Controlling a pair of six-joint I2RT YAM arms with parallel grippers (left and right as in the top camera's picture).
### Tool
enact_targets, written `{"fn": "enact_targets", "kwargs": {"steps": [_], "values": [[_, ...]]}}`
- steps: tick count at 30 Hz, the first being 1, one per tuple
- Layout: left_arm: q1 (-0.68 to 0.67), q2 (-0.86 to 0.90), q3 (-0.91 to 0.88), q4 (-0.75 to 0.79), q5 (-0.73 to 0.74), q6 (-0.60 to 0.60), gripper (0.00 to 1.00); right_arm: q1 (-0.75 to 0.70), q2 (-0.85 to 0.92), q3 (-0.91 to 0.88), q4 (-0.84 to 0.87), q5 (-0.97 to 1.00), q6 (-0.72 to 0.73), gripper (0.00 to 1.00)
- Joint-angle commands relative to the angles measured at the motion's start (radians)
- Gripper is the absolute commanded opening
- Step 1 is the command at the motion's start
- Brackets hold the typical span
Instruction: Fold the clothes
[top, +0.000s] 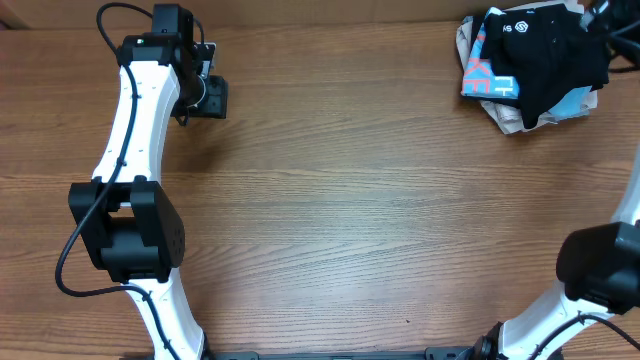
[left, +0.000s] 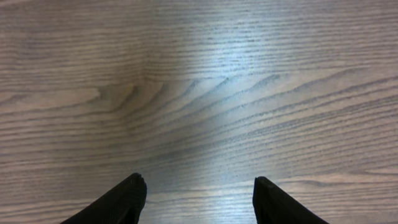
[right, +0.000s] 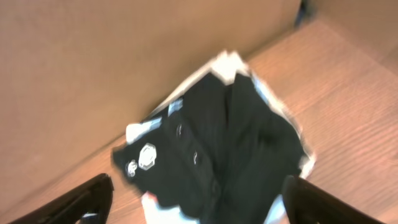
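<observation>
Your wooden table (top: 350, 220) fills the overhead view, the only one that places things. There the black garment (top: 550, 50) lies bunched at the far right corner, on top of a light blue T-shirt (top: 478, 72). The left wrist view shows you the left gripper (left: 198, 185), fingers parted over bare wood near the far left corner. The right wrist view shows the right gripper (right: 198, 183) above the garment, spread wide and holding nothing. Only this view shows the small white logo (right: 147, 155) close up.
</observation>
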Motion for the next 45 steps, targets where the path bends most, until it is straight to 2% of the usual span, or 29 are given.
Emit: {"fn": "enact_targets", "kwargs": {"steps": [1, 6, 13, 18, 20, 27, 31, 34, 39, 45], "values": [[0.005, 0.013, 0.014, 0.010, 0.015, 0.009, 0.59, 0.025, 0.066, 0.016, 0.070, 0.130, -0.114, 1.00], [0.005, 0.013, 0.014, 0.011, 0.017, 0.009, 0.59, 0.028, 0.180, 0.016, 0.078, 0.171, -0.148, 1.00], [0.005, 0.013, 0.014, 0.014, 0.017, 0.009, 0.67, 0.028, 0.325, 0.015, -0.001, 0.219, -0.144, 1.00], [0.005, 0.013, 0.014, 0.017, 0.017, 0.009, 0.87, 0.031, 0.328, 0.020, 0.006, 0.219, -0.140, 1.00], [0.005, 0.013, 0.014, 0.018, 0.007, 0.009, 1.00, 0.031, 0.308, 0.040, -0.002, 0.219, -0.136, 1.00], [0.005, 0.013, 0.014, 0.018, -0.001, 0.008, 1.00, 0.031, 0.172, 0.287, -0.167, 0.177, -0.137, 1.00], [0.004, 0.013, 0.014, 0.018, 0.018, 0.009, 1.00, 0.035, 0.067, 0.455, -0.307, 0.032, -0.137, 1.00], [0.004, 0.013, 0.014, 0.018, 0.017, 0.009, 1.00, 0.049, -0.024, 0.541, -0.379, -0.146, -0.136, 1.00], [0.004, 0.013, 0.014, 0.018, 0.018, 0.009, 1.00, 0.090, -0.168, 0.565, -0.369, -0.495, -0.137, 1.00], [0.004, 0.013, 0.014, 0.018, 0.017, 0.009, 1.00, 0.102, -0.246, 0.565, -0.369, -0.513, -0.137, 1.00]]}}
